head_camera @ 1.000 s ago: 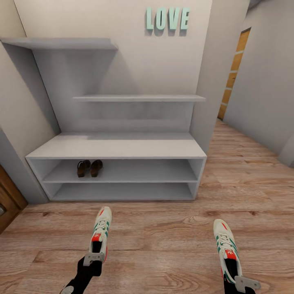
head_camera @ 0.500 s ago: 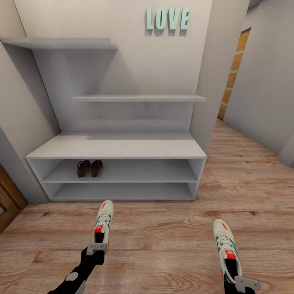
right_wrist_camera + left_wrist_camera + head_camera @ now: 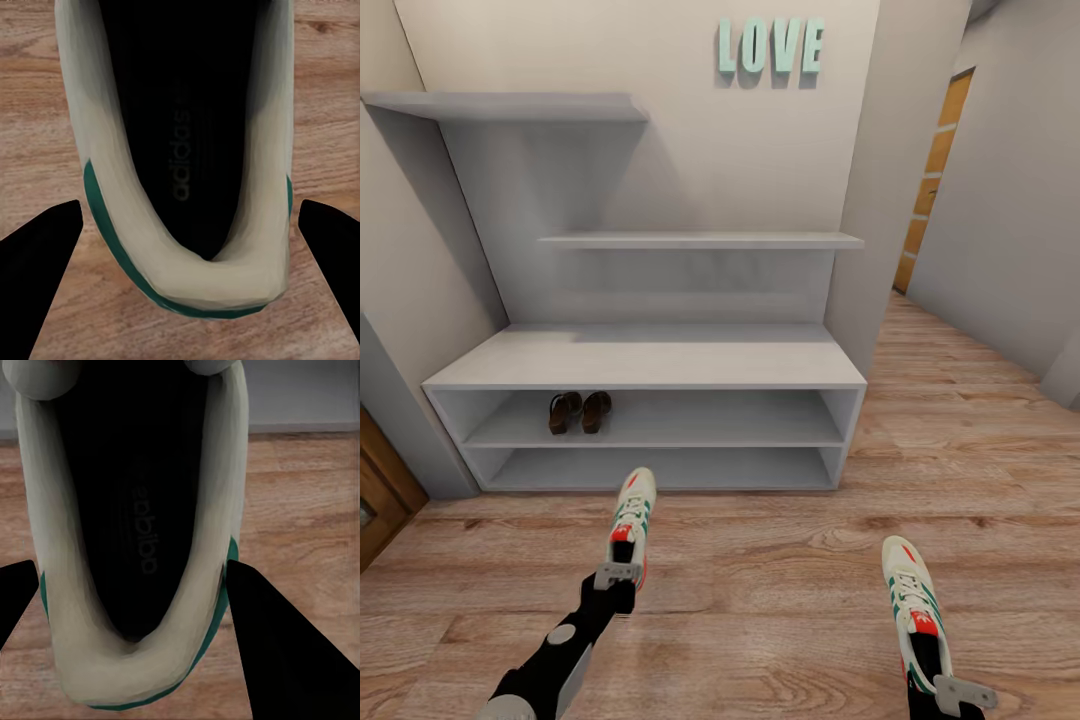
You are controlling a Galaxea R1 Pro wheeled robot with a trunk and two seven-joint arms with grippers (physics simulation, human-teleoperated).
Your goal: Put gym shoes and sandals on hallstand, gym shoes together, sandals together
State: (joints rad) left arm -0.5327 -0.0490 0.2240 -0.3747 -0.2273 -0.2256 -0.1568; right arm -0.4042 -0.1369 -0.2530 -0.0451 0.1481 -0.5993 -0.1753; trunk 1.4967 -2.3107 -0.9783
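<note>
Currently, one gym shoe (image 3: 633,522) is gripped at its heel by the left claw (image 3: 617,576), toe pointing away from the claw toward the hallstand (image 3: 650,368). In the left wrist view the shoe's heel collar (image 3: 127,660) is seen clamped between the dark fingers (image 3: 277,652), above the corridor floor (image 3: 300,510). The second gym shoe (image 3: 914,610) is likewise held at the heel by the right claw (image 3: 960,693), toe forward; its opening (image 3: 187,150) is seen between the right fingers (image 3: 37,262). Beyond the left claw, the two sandals (image 3: 580,411) are seen side by side on the bench's upper open shelf, toward its left end.
</note>
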